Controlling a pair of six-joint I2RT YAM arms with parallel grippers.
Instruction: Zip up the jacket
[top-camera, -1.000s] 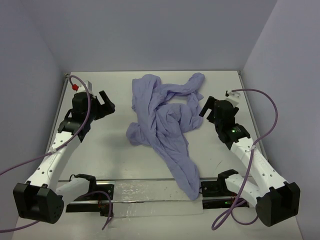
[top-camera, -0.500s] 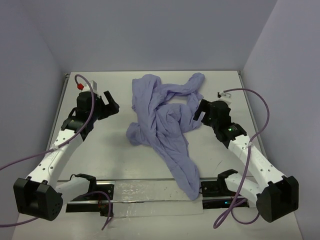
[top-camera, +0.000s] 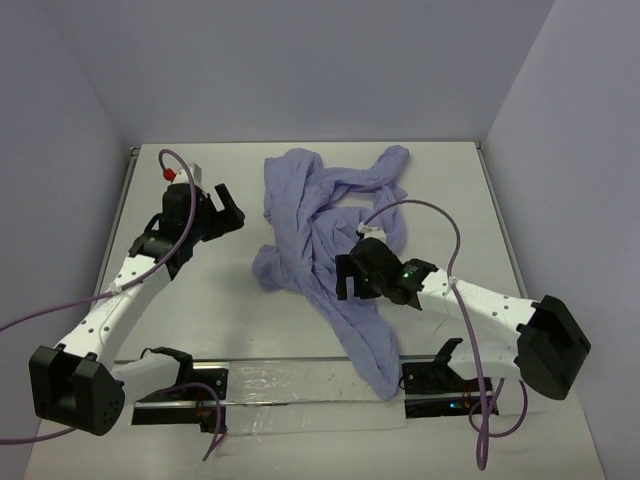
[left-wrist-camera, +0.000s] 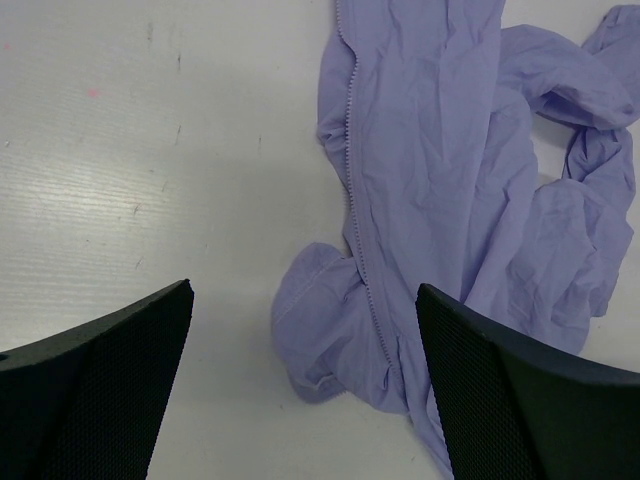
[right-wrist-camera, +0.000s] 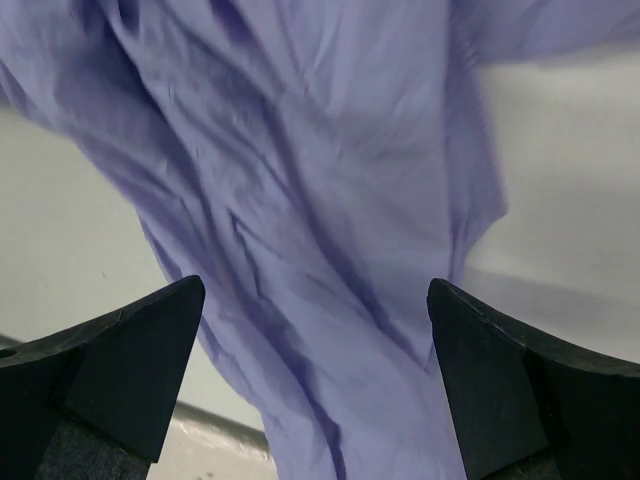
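The jacket (top-camera: 330, 240) lies crumpled, one sleeve at the near edge of the bench (top-camera: 200, 300). The left fingers (left-wrist-camera: 100, 370) are spread over bare bench, the right fingers (right-wrist-camera: 110, 360) spread above fabric.

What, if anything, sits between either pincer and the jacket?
Nothing visible does. The right pincer hangs open directly over the crumpled middle of the jacket, and its wrist view shows only fabric between the fingers. The left pincer is open over bare table, with the zipper edge lying unobstructed ahead of it.
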